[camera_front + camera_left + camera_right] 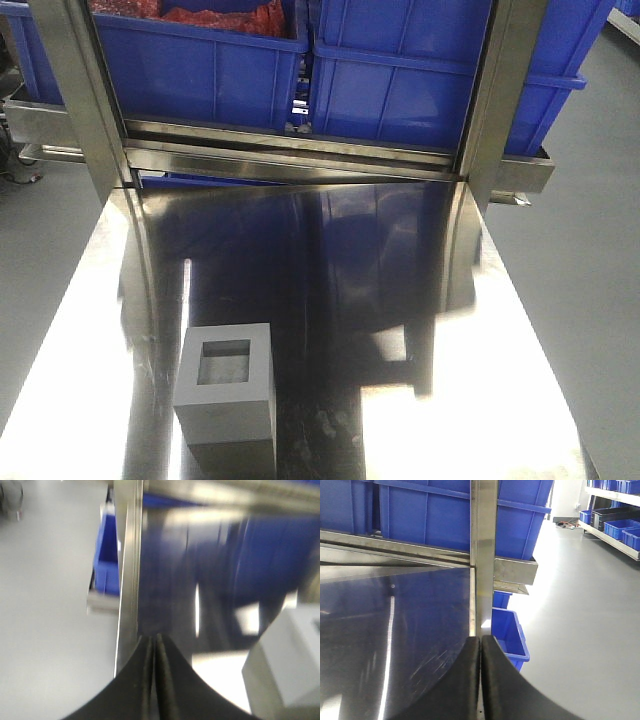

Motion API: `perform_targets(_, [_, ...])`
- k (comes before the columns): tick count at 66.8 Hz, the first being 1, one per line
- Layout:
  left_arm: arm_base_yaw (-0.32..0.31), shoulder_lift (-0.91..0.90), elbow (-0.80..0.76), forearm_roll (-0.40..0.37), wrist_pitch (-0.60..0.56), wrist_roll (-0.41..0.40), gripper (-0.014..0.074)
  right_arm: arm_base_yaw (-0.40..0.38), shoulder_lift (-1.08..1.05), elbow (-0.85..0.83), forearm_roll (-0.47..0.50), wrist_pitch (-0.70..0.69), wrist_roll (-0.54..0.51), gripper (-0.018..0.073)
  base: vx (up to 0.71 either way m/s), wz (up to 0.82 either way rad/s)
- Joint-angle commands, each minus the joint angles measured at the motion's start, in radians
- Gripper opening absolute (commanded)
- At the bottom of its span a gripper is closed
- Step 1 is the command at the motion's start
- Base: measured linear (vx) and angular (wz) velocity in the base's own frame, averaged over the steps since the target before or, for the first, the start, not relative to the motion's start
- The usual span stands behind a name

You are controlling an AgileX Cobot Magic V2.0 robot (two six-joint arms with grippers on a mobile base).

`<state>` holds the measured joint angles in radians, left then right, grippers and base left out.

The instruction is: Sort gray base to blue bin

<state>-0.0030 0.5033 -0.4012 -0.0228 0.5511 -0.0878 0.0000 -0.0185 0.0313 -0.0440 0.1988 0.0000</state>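
The gray base stands on the steel table near its front left, its square recess facing up. It also shows, blurred, at the right edge of the left wrist view. My left gripper is shut and empty, over the table's left edge, to the left of the block and apart from it. My right gripper is shut and empty over the table's right edge. Neither gripper appears in the front view. Blue bins sit stacked on the rack behind the table, at the right.
Another blue crate on the rack's left holds red material. Steel uprights flank the table's far end. Smaller blue crates sit on the floor beside the table, right and left.
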Motion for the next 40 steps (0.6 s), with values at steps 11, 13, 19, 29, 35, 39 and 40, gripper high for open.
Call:
perform_targets(11, [0.003,0.057,-0.036,-0.008,-0.047,-0.006,-0.0007,-0.005,-0.008,0.006,-0.008,-0.072,-0.012,-0.0005,0.00,0.00])
perform_targets(13, [0.003,0.057,-0.036,-0.008,-0.047,-0.006,-0.0007,-0.005,-0.008,0.006,-0.008,-0.072,-0.012,-0.0005,0.00,0.00])
perform_targets(19, [0.003,0.057,-0.036,-0.008,-0.039,-0.006,-0.0007,-0.005,-0.008,0.006,-0.008,-0.072,-0.012,-0.0005,0.00,0.00])
perform_targets(29, [0.003,0.058,-0.036,-0.007,-0.018,-0.002,0.0015,-0.005,-0.008,0.006,-0.008,-0.072,-0.012,-0.0005,0.00,0.00])
perform_targets(35, [0.003,0.058,-0.036,-0.007,-0.018,0.012,0.0058,-0.005,-0.008,0.006,-0.008,-0.074,-0.012,-0.0005,0.00,0.00])
perform_targets(39, [0.003,0.058,-0.036,-0.007,-0.018,0.021,0.0101,-0.005,-0.008,0.006,-0.008,-0.075,-0.012,-0.0005,0.00,0.00])
perform_targets(40, [0.003,0.058,-0.036,-0.007,-0.018,0.021,0.0112,-0.005,-0.008,0.006,-0.008,-0.075,-0.012,-0.0005,0.00,0.00])
